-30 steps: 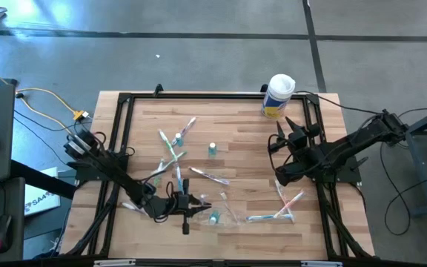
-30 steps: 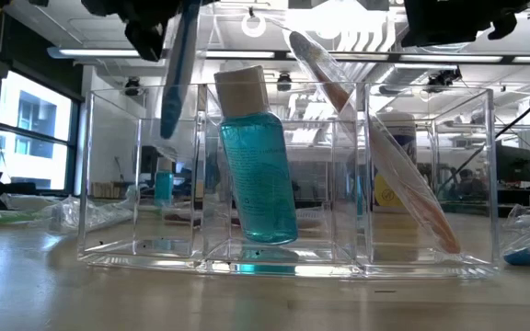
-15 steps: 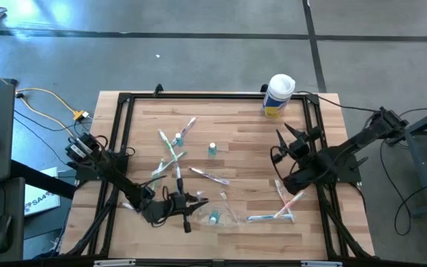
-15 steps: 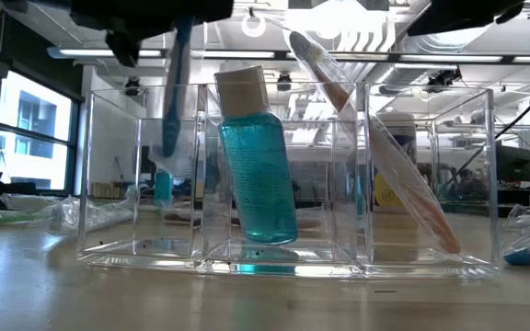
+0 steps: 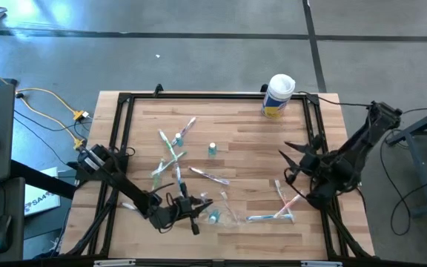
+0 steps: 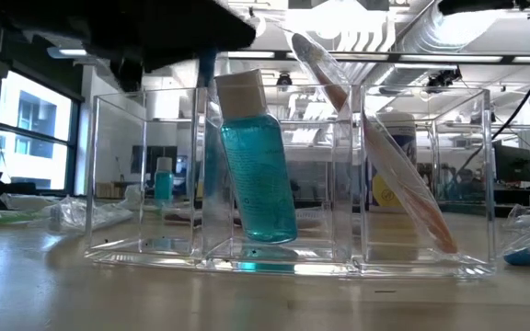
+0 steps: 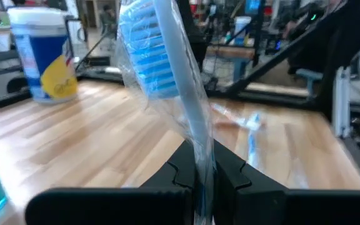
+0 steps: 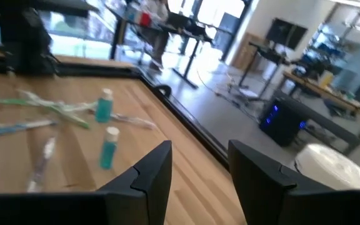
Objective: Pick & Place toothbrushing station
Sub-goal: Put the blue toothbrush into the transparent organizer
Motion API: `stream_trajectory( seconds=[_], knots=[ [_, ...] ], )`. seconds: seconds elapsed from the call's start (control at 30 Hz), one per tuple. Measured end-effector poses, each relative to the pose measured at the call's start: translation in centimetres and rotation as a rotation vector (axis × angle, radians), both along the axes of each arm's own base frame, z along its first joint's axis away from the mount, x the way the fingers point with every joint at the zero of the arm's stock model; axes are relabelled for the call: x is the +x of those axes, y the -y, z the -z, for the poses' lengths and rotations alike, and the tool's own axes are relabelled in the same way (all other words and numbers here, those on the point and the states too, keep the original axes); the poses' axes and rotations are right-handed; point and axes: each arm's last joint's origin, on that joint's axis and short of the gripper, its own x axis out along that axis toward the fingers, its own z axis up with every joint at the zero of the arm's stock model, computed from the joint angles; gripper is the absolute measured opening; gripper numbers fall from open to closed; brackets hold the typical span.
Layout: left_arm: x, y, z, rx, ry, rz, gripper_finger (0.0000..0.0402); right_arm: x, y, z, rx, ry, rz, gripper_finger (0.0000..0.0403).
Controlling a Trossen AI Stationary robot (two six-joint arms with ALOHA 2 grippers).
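Note:
The clear plastic holder (image 6: 288,175) stands near the table's front edge (image 5: 222,211). A teal bottle (image 6: 256,156) is in its middle compartment and a wrapped toothbrush (image 6: 385,147) leans in its right one. My left gripper (image 5: 193,205) hovers at the holder's left end, shut on a blue toothbrush (image 7: 167,81) in clear wrap. The brush (image 6: 207,129) reaches down by the left compartment's divider; whether it is inside I cannot tell. My right gripper (image 5: 291,159) is open over the table's right side, holding nothing. My left gripper pinches the wrapped toothbrush's handle (image 7: 200,164) between its two fingers, a short way from the bristle head (image 7: 147,59). The fingers come level from the table's left and lie across the brush. The brush hangs nearly upright below the gripper (image 6: 155,32), clear of the table.
Loose toothbrushes and a small white-capped teal bottle lie left of centre, and one small bottle (image 5: 212,149) stands alone. More wrapped brushes (image 5: 282,206) lie at the near right. A white canister with a yellow label (image 5: 279,95) stands at the far edge. A black frame (image 5: 124,148) rims the table.
My left gripper has come down and moved toward the table's right. It has carried the blue toothbrush a short way to beside the divider. My right gripper, still open, has swung toward the table's right and near edges.

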Motion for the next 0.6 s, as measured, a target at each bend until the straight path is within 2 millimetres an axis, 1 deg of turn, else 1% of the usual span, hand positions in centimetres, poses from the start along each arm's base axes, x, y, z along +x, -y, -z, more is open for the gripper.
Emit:
stream_trajectory(
  seconds=[0.23,0.6],
  knots=[
    [0.78,0.65,0.62,0.006,-0.007,0.002,0.0018,-0.85,-0.85,-0.19,-0.033,0.04,-0.059,0.0149],
    [0.77,0.66,0.92,0.025,-0.031,0.005,0.002,-0.93,-0.89,-0.05,-0.014,0.001,-0.077,0.0149]
  ],
)
